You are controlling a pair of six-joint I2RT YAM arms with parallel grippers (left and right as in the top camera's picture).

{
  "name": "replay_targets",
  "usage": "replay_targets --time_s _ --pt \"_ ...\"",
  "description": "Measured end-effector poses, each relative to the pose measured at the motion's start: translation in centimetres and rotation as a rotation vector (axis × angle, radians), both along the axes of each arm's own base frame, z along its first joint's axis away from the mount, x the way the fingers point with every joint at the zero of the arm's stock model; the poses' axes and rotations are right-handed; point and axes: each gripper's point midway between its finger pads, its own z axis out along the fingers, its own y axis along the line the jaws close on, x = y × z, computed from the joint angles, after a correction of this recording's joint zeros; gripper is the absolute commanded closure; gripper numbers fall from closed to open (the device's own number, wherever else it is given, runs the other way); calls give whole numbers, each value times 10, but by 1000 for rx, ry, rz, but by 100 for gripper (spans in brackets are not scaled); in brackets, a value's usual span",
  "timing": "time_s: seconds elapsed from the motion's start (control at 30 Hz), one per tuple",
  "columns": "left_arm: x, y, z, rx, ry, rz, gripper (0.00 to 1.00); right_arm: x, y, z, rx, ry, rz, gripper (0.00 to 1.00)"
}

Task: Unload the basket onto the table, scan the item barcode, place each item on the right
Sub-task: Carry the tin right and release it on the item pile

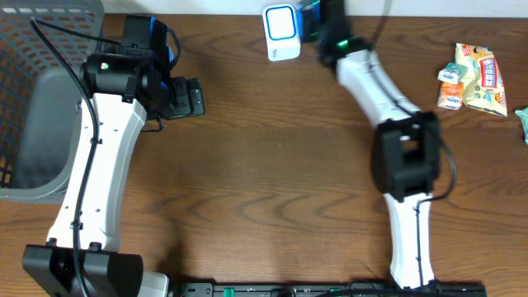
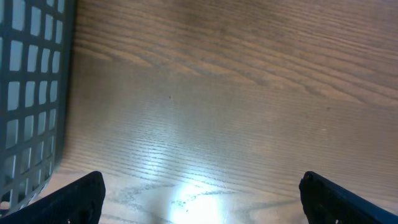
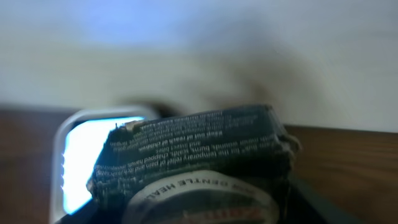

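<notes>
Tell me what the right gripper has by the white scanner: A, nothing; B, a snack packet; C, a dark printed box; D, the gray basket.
C: the right gripper is closed on a dark box covered in small print, beside the lit scanner.

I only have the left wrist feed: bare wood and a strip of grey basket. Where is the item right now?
Observer: The right gripper holds it, a dark printed box, at the far edge of the table.
Operator: How near is the scanner?
Observer: The white scanner stands right next to the box, its face lit blue.
Operator: Anything else waiting to be scanned?
Observer: Some snack packets lie at the right end, apart from both arms.
</notes>
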Motion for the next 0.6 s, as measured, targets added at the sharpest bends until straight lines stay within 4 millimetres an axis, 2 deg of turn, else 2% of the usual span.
replay_targets --time_s 0.13,0.17,0.2,0.23,0.33,0.37,0.47,0.5,0.6 --pt "0 0 0 0 0 0 2 -24 -111 21 -31 132 -176 55" --pt "0 0 0 0 0 0 2 -35 -152 25 -42 170 -250 54" --pt "0 0 0 0 0 0 2 -39 -166 24 -46 189 -275 55" --pt "0 0 0 0 0 0 2 -49 -196 20 -55 232 -332 55" --pt "0 0 0 0 0 0 2 -81 -263 -1 -64 359 -452 52" --pt "0 0 0 0 0 0 2 -88 -280 -4 -60 381 -481 47" --pt "0 0 0 0 0 0 2 -102 -317 -8 -39 407 -542 43" --pt "0 0 0 0 0 0 2 -107 -328 -9 -30 414 -562 36" --pt "0 0 0 0 0 0 2 -113 -343 -9 -9 417 -596 15"
